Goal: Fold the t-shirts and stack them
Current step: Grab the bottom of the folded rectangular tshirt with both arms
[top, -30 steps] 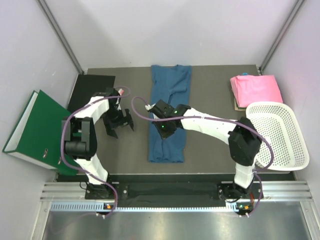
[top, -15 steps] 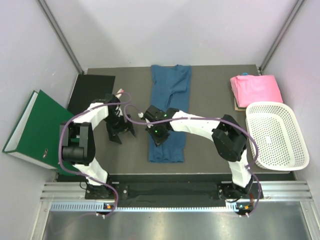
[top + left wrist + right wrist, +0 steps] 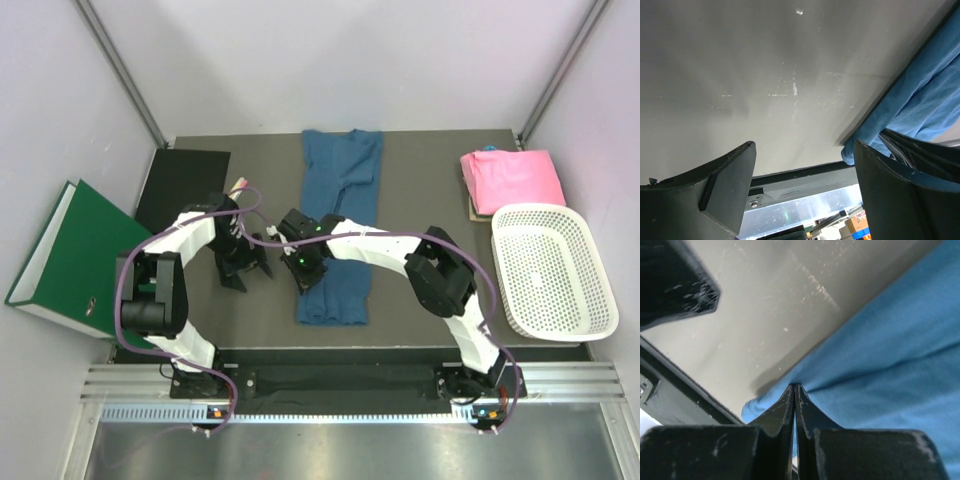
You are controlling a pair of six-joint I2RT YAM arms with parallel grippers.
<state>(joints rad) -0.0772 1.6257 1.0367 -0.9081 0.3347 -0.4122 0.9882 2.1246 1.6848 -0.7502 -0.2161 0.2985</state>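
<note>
The teal-blue t-shirt [image 3: 338,215] lies as a long narrow strip down the middle of the table. The pink t-shirt [image 3: 510,178] lies folded at the back right. My right gripper [image 3: 299,263] is at the teal shirt's left edge, near its front half. In the right wrist view its jaws [image 3: 795,387] are shut, at the edge of the blue cloth [image 3: 890,350], which creases at the tips. My left gripper [image 3: 246,266] hovers open and empty just left of the shirt. In the left wrist view [image 3: 805,185] the blue cloth [image 3: 920,95] lies past its right finger.
A white mesh basket [image 3: 553,270] stands at the right edge, in front of the pink shirt. A green binder [image 3: 70,255] leans off the table's left side, with a black mat [image 3: 182,185] behind it. The left gripper's finger [image 3: 675,280] shows close by in the right wrist view.
My right gripper has slid left from the middle of the teal shirt to its left edge. My left gripper has moved slightly forward and right, closer to the shirt. The shirt's outline is unchanged.
</note>
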